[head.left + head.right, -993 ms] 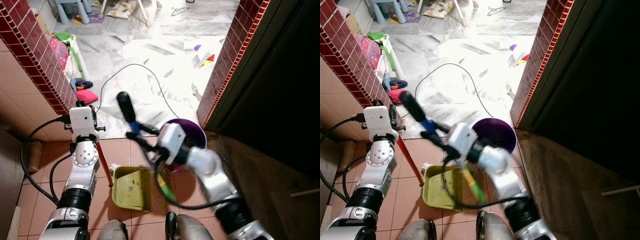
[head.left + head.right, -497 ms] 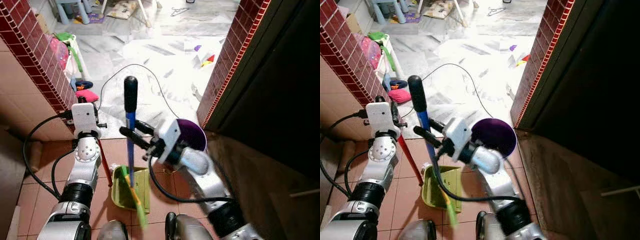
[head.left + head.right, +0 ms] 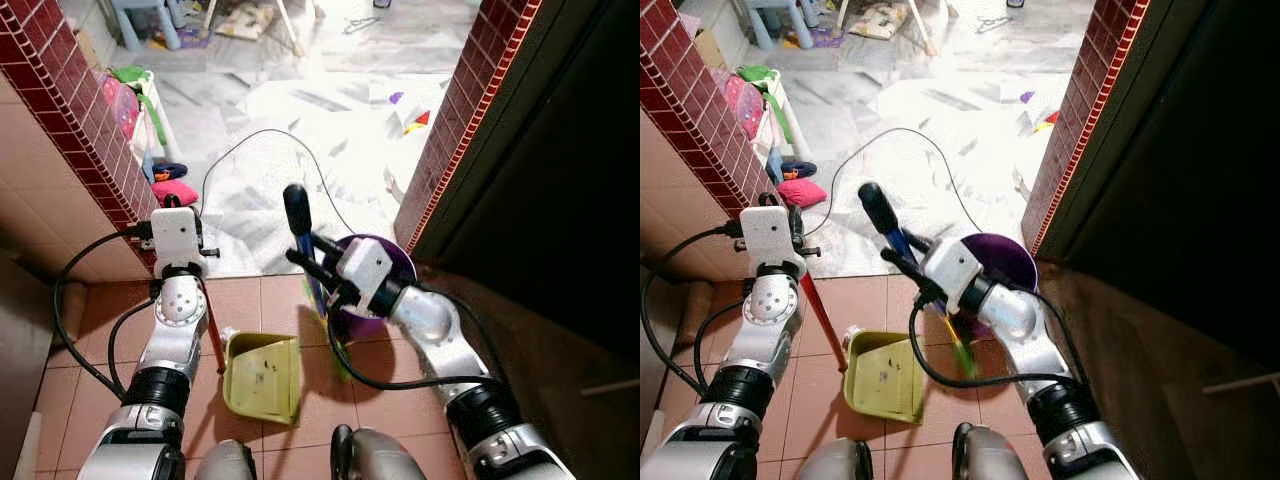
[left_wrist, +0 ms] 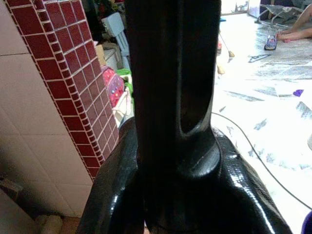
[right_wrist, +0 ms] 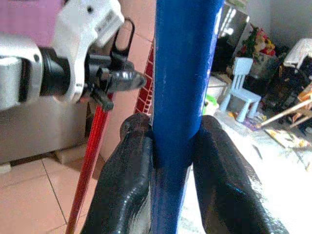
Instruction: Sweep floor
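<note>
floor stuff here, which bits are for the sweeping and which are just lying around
For the sweeping:
- broom, blue handle clamped in the right claw
- green dustpan, red handle held by the left claw
- purple bin

Just lying about:
- black cable
- pink cushion
- blue stool

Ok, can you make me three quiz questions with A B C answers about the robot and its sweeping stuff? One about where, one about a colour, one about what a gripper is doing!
1. Where does the dustpan lie?
A. on the reddish floor tiles
B. inside the bucket
C. on a chair

2. What colour is the bucket?
A. yellow
B. purple
C. white

3. What is the right gripper doing?
A. hanging open
B. clamping the blue broom handle
C. holding a cable

Answers: 1 A, the dustpan lies flat on the tiles by the robot's feet. 2 B, its rim is purple. 3 B, both fingers press the blue handle.
</note>
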Robot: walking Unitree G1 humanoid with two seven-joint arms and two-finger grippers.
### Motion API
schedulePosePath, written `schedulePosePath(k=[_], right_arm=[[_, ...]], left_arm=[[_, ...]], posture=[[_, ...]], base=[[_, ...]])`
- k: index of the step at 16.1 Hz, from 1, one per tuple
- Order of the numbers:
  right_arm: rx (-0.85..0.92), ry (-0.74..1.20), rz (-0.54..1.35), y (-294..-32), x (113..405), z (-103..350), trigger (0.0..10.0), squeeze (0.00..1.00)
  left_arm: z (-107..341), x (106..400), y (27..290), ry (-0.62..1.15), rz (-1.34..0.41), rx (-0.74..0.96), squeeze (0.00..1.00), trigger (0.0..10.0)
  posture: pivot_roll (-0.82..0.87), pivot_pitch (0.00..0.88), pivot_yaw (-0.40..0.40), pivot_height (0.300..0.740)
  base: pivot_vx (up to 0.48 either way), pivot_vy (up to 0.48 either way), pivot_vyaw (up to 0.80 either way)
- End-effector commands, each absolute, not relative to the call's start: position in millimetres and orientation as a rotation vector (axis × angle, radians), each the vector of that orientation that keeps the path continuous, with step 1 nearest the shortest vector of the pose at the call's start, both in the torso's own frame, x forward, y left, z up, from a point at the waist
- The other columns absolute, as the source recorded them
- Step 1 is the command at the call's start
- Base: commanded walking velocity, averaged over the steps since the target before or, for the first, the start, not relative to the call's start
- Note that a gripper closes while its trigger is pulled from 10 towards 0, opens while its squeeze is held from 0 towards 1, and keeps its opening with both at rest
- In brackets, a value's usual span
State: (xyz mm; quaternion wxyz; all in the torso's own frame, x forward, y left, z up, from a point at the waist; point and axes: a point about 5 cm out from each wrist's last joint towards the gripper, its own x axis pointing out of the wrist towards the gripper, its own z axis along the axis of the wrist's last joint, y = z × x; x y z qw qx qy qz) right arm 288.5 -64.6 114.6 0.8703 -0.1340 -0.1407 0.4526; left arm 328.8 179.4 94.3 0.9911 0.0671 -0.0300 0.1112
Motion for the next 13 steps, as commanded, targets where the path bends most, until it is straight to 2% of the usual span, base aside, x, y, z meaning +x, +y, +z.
schedulePosePath(k=[1,7,10,13], right_arm=[[-0.313,-0.361,0.951,-61.8,290.6,123.9,10.0,0.00],[-0.315,-0.376,0.963,-59.9,280.5,109.8,10.0,0.00],[-0.192,-0.322,0.953,-47.4,271.1,102.0,10.0,0.00],[-0.014,-0.305,0.904,-24.6,274.2,111.5,10.0,0.00]], left_arm=[[76.7,322.4,180.9,0.022,0.203,0.197,0.00,10.0],[78.9,316.4,183.3,0.007,0.198,0.208,0.00,10.0],[77.1,314.5,184.9,0.017,0.197,0.212,0.00,10.0],[81.8,319.3,181.6,0.010,0.192,0.206,0.00,10.0]], posture=[[-0.09,0.110,0.013,0.740],[-0.06,0.167,0.038,0.740],[-0.05,0.177,0.043,0.740],[-0.06,0.174,0.046,0.740]], base=[[0.000,0.000,0.00],[0.000,0.000,0.00],[0.000,0.000,0.00],[0.000,0.000,0.00]])
